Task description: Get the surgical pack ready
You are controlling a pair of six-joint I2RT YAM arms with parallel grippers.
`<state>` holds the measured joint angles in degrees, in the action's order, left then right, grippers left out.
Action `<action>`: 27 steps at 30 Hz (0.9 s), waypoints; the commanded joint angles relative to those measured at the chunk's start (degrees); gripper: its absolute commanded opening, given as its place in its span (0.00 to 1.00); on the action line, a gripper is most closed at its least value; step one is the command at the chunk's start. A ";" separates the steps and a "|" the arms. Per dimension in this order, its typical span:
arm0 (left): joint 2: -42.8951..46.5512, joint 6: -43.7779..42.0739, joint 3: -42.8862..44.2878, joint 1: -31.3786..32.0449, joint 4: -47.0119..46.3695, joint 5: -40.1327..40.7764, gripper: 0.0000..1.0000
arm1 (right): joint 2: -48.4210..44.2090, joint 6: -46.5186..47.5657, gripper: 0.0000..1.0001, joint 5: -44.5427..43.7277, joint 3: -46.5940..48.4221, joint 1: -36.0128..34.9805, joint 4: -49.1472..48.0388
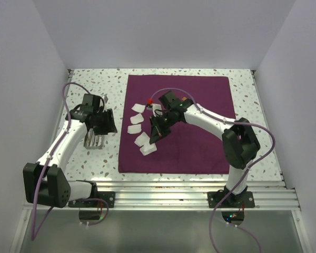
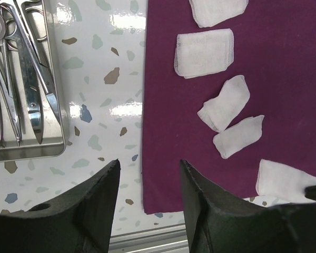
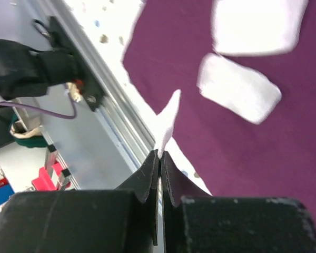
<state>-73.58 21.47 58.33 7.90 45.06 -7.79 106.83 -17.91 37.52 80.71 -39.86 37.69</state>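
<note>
Cloth: a large maroon-purple square [image 1: 200, 147], spread flat on the speckled table [image 1: 95, 84], right of centre.
Gauze squares: several white pieces [image 1: 137, 118] lie in a loose row along the left part of the cloth, some folded or rumpled.
Tray: a small rectangular metal tray [image 2: 31, 154] sits on the bare table just left of the cloth, apart from its edge.
Scissors: steel scissors and forceps [image 2: 21, 79] lie side by side in the tray.
Left pincer: the left pincer [image 2: 150, 166] hangs moderately wide above the table, over the gap between the tray and the cloth's left edge, holding nothing.
Right pincer: the right pincer [image 3: 161, 154] is closed tight over the left part of the cloth, pinching a thin white gauze piece [image 3: 167, 124] that sticks out from its tips, edge-on.
</note>
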 commanded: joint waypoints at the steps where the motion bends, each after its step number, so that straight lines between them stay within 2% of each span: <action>1: -0.68 -1.17 2.14 0.18 -1.20 -1.08 0.53 | -0.40 -0.81 0.00 5.11 4.01 -0.13 0.19; 7: -1.74 -2.05 3.20 0.10 -0.85 -0.82 0.53 | 6.19 -1.86 0.00 9.58 8.15 -0.22 -2.71; 13: -2.09 -2.31 3.02 0.10 -1.11 -1.00 0.53 | 12.87 1.03 0.00 10.47 10.87 -0.13 -0.69; 19: -3.06 -2.14 3.63 0.10 -1.55 -1.70 0.53 | 16.30 3.58 0.00 9.33 10.00 0.22 -1.48; 27: -4.11 -1.87 3.90 0.10 -2.08 -2.05 0.53 | 18.59 7.36 0.00 4.24 12.28 1.88 3.00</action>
<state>-77.43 20.38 60.03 7.90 44.62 -8.80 124.92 -13.47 43.75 90.37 -39.11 38.20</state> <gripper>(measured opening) 0.531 0.012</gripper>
